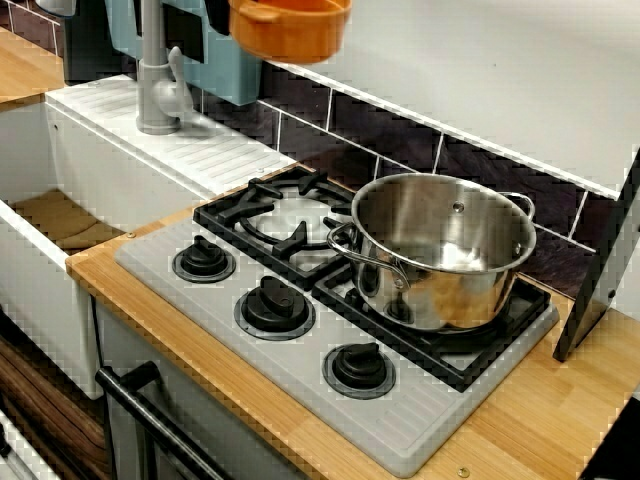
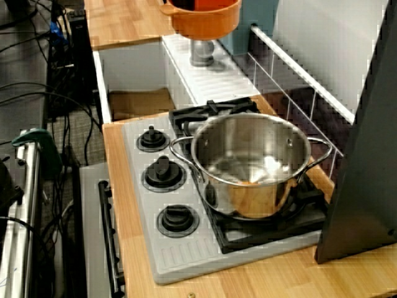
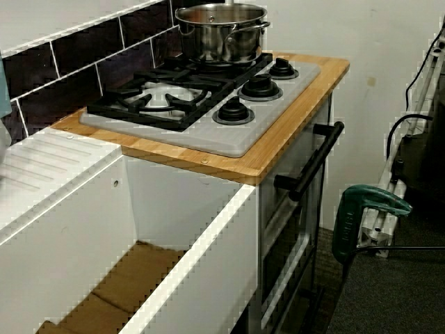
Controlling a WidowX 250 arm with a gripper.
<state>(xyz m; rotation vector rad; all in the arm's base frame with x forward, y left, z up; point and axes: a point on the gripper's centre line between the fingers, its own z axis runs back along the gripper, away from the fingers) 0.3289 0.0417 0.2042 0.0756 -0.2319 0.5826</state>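
Observation:
An orange bowl (image 1: 290,28) with a small side handle hangs in the air to the right of the grey faucet (image 1: 158,85), at the top edge of the view from the front. In the view from the stove's end the orange bowl (image 2: 201,18) shows a dark piece at its rim, which is my gripper (image 2: 197,4), mostly cut off by the frame. Its jaws appear shut on the bowl's rim. A steel pot (image 1: 440,245) with two handles stands empty on the right burner of the stove (image 1: 300,360). The view from the sink side shows the pot (image 3: 221,31) but no gripper.
The left burner grate (image 1: 285,215) is bare, with three black knobs (image 1: 273,305) in front. A white sink basin (image 3: 174,229) lies left of the stove. A dark panel (image 2: 366,155) leans at the counter's right end. A green clamp (image 3: 365,212) sits beside the oven door.

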